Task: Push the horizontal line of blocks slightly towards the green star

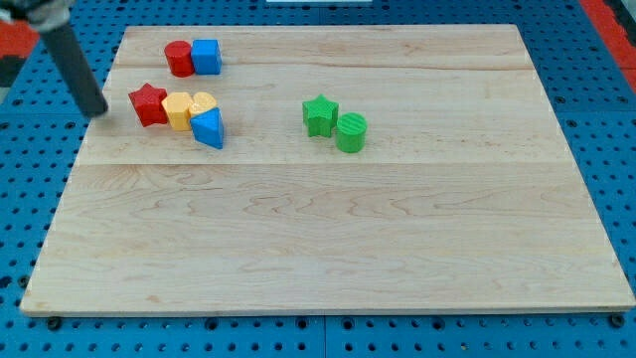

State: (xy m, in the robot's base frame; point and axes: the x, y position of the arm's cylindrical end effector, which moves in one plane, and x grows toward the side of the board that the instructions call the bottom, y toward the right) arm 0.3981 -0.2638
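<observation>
A red star (148,103), a yellow block (178,109) and a yellow heart-like block (203,102) form a horizontal line at the board's upper left, touching one another. A blue triangular block (210,128) sits against the line's right end, just below it. The green star (320,114) lies to the right near the middle top, with a green cylinder (351,131) touching its lower right. My tip (97,110) is moving just left of the red star, with a small gap between them.
A red cylinder (179,59) and a blue cube (206,56) sit side by side near the top edge, above the line. The wooden board (328,239) lies on a blue pegboard surface (616,119).
</observation>
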